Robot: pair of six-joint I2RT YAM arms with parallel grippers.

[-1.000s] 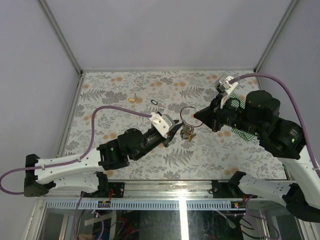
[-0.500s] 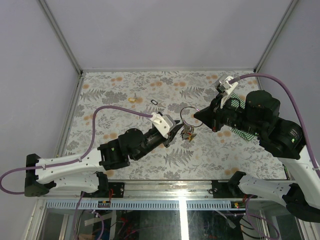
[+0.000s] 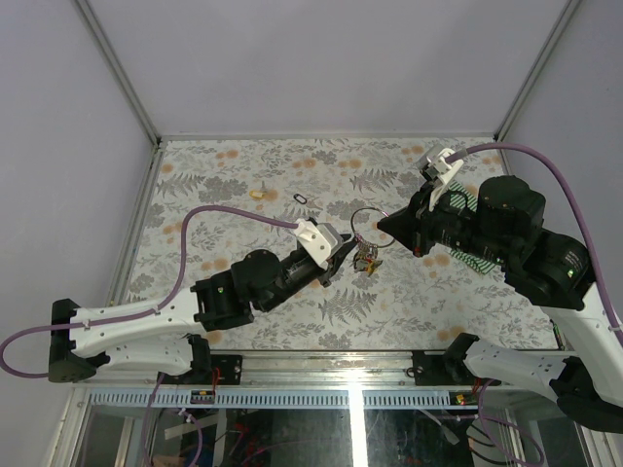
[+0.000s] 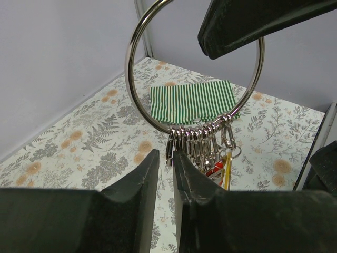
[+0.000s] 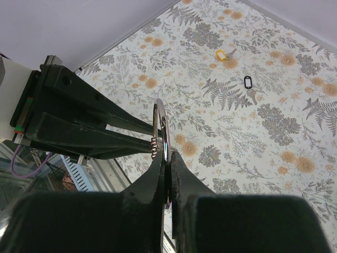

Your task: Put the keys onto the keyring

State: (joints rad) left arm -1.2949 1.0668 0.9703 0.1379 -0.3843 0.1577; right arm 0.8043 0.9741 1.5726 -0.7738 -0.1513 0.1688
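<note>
My right gripper [image 3: 382, 229] is shut on the thin silver keyring [image 3: 368, 222] and holds it upright above the table; the ring also shows in the right wrist view [image 5: 160, 124] and the left wrist view [image 4: 128, 68]. Several metal clips [image 4: 200, 141] hang from its bottom with red and yellow key heads [image 4: 222, 167] below. My left gripper [image 3: 343, 255] sits just below and beside the ring, its jaws a narrow gap apart [image 4: 165, 161], the leftmost clip's end at their tips. A yellow key [image 5: 221, 54] and a black-tagged key [image 5: 249, 85] lie loose on the table.
A green-striped cloth [image 4: 192, 100] lies on the floral table under my right arm. The loose yellow key [image 3: 257, 194] and black tag [image 3: 300, 199] lie at the far left of centre. Walls and metal rails [image 3: 146, 204] bound the table.
My left gripper has stayed still, close to the hanging clips. My right gripper and the ring have stayed still.
</note>
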